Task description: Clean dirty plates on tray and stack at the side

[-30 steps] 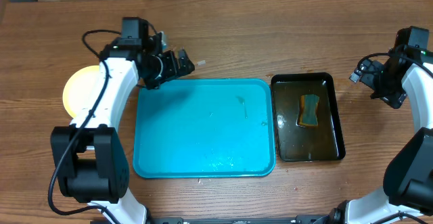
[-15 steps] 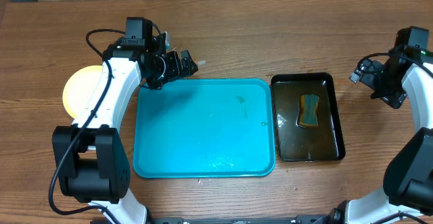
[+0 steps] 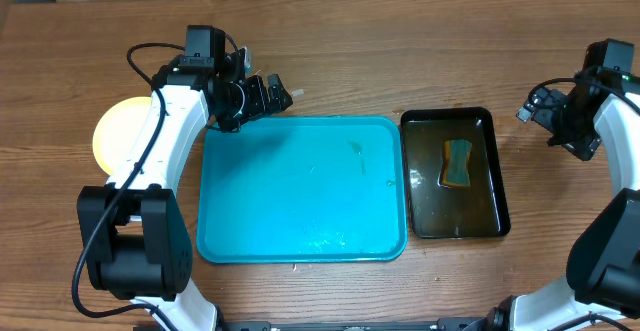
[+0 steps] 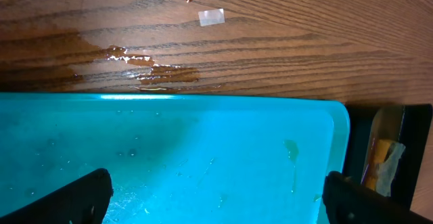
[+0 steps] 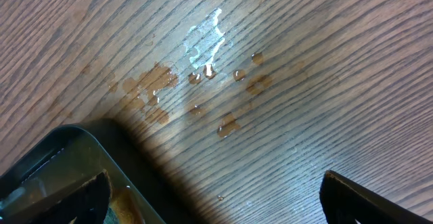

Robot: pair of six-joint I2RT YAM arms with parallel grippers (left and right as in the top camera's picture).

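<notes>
The pale yellow plate [image 3: 118, 131] is seen left of the tray [image 3: 300, 191], well apart from the left gripper [image 3: 270, 93], which is held wide open and empty at the tray's far left corner. The right gripper [image 3: 532, 106] is likewise spread wide, empty, right of the tray beyond the black basin [image 3: 455, 233].

**A:** From overhead, the pale yellow plate [image 3: 112, 136] sits half tucked behind the left arm [image 3: 165, 136]. One plate or a stack, can't tell!

**B:** In the left wrist view, the tray [image 4: 203, 149] is clipped left and bottom, and the left gripper's fingers [image 4: 74, 198] are just dark tips.

**A:** The basin [image 4: 416, 156] is a sliver there, with the sponge [image 4: 382, 162] partly cut.

**B:** In the right wrist view, only a basin corner shows, and the right gripper's fingers [image 5: 385, 207] are chopped by the bottom edge.
</notes>
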